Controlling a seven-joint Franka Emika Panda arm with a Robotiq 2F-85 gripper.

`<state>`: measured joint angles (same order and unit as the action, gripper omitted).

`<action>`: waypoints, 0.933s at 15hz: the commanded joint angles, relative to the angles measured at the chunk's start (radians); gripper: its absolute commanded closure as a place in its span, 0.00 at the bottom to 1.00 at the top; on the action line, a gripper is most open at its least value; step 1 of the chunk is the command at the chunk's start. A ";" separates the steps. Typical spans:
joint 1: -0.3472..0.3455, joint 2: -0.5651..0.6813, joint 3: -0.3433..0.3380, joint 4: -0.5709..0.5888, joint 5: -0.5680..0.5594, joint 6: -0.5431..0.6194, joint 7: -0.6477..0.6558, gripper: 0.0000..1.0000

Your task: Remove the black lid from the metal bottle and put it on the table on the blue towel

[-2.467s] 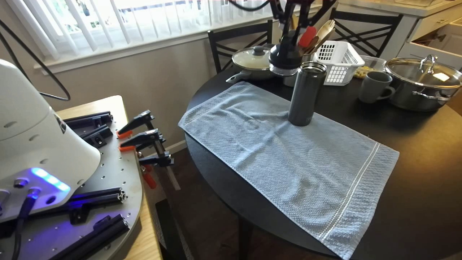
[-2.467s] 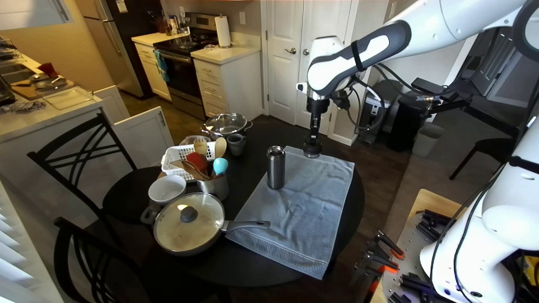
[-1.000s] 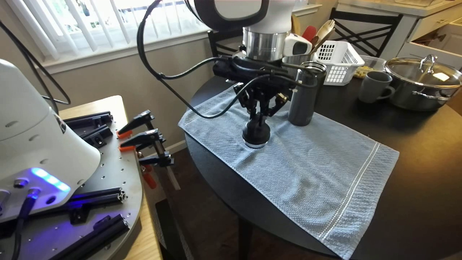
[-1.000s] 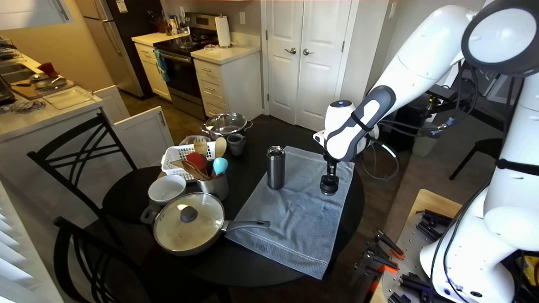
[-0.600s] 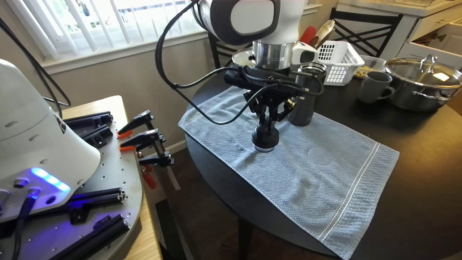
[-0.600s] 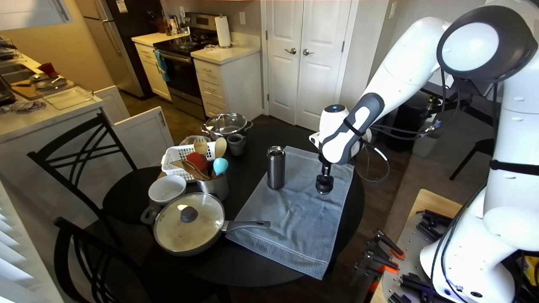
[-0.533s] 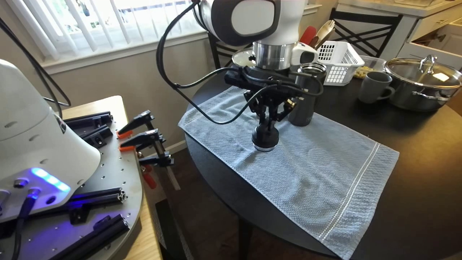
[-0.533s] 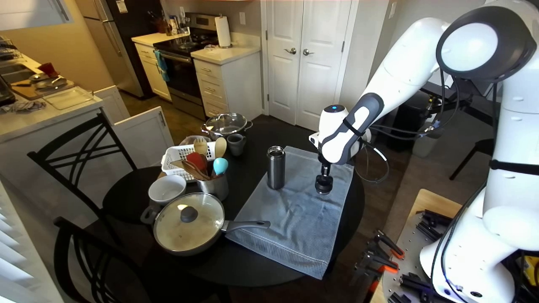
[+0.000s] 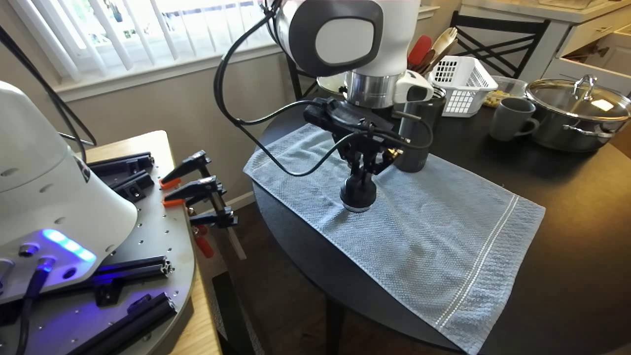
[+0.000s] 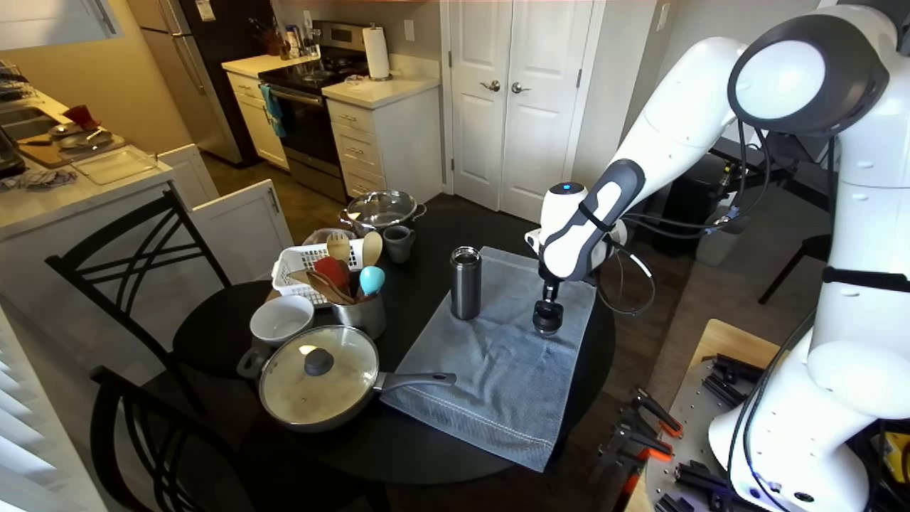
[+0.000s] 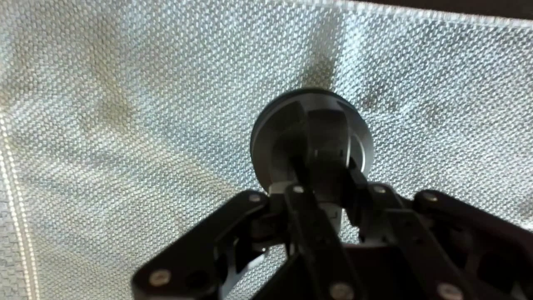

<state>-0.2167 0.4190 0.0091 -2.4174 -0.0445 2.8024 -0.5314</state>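
Observation:
The black lid (image 9: 358,195) is held by its top in my gripper (image 9: 360,178), upright, at or just above the blue towel (image 9: 434,246). I cannot tell whether its underside touches the towel. In the wrist view the lid (image 11: 270,146) shows below my shut gripper (image 11: 322,166), with towel all round it. The metal bottle (image 10: 466,288) stands upright and uncapped on the towel's edge, a short way from the lid. In an exterior view the wrist partly hides the bottle (image 9: 415,148). The towel (image 10: 505,384) lies slightly wrinkled on the dark round table (image 9: 577,246).
A lidded frying pan (image 10: 320,377) has its handle over a towel corner. A utensil holder (image 10: 362,313), white bowl (image 10: 282,320), white basket (image 9: 461,86), grey mug (image 9: 510,118) and lidded pot (image 9: 574,123) stand beyond the bottle. The workbench (image 9: 182,276) carries clamps.
Over the last seconds my gripper carried the lid across and down to the towel. In the last half second it sank slightly and the wrist tilted. The bottle has not moved.

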 commanded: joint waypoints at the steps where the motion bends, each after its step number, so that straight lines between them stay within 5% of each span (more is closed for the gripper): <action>1: -0.032 0.004 0.030 -0.014 0.016 0.046 0.031 0.91; 3: -0.028 0.006 0.030 -0.013 0.004 0.054 0.041 0.91; 5: -0.019 0.004 0.023 -0.011 -0.007 0.050 0.055 0.51; 14: -0.026 -0.016 0.026 -0.003 -0.009 0.044 0.051 0.01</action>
<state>-0.2306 0.4292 0.0263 -2.4076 -0.0462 2.8361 -0.5001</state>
